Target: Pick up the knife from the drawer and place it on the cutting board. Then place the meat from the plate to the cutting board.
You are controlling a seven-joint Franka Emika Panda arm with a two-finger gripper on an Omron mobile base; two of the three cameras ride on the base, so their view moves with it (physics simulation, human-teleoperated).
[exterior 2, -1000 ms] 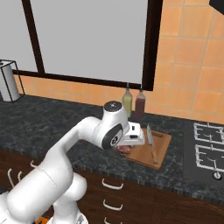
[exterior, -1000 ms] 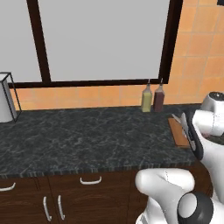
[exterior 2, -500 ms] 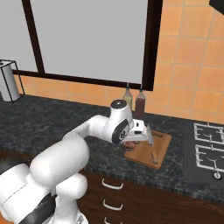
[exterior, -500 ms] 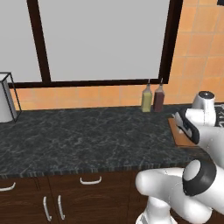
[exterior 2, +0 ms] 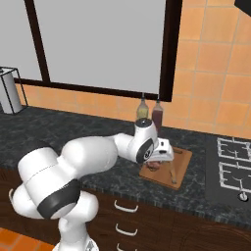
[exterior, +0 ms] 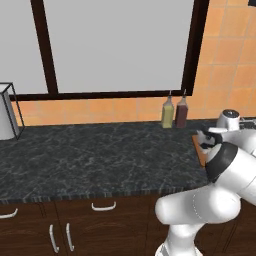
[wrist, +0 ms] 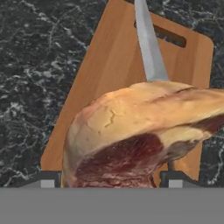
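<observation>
Dark counter (exterior 2: 63, 132) | gripper (exterior 2: 159, 159) now over cutting board (wrist: 109, 74), jaws clamping meat (wrist: 135, 135) | knife (wrist: 148, 43) upper centre (release remains)

Dark marbled counter (exterior: 100, 160) runs w/ wood cabinets below. On it: cutting board (exterior 2: 182, 165) near the right end, just left of stove grates (exterior 2: 234, 169); two bottles (exterior: 174, 112), one yellowish, one dark red, side by side at the back wall; grey-white container in a wire frame (exterior: 7, 111) at far left. Board (wrist: 105, 74) lies flat on the stone, knife (wrist: 149, 48) on top
</observation>
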